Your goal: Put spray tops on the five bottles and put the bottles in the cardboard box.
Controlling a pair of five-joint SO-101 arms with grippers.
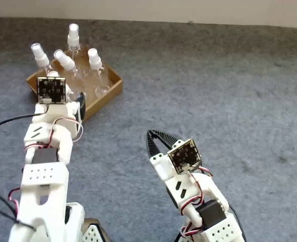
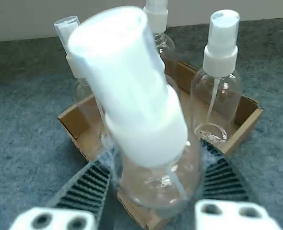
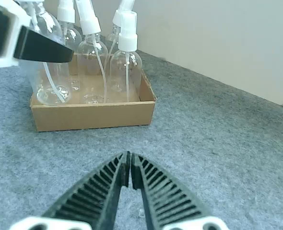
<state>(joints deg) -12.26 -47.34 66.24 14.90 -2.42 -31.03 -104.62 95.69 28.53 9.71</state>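
A shallow cardboard box (image 1: 111, 89) sits at the far left of the grey carpeted table. My left gripper (image 2: 156, 153) is shut on a clear bottle (image 2: 153, 179) with a white spray top (image 2: 127, 81). This bottle leans over the box's near edge. Four other capped bottles stand in the box behind it, one at the right (image 2: 217, 91). In the high view the held bottle (image 1: 68, 68) tilts among them, with my left gripper (image 1: 74, 98) at the box's near side. My right gripper (image 3: 130, 158) is shut and holds nothing. It stays low over the carpet (image 1: 151, 137), well short of the box (image 3: 93, 115).
Bare grey carpet (image 1: 214, 91) stretches to the right of the box and around my right arm. A pale wall (image 3: 218, 38) runs along the far edge of the table. Black and red cables trail beside the left arm (image 1: 17, 121).
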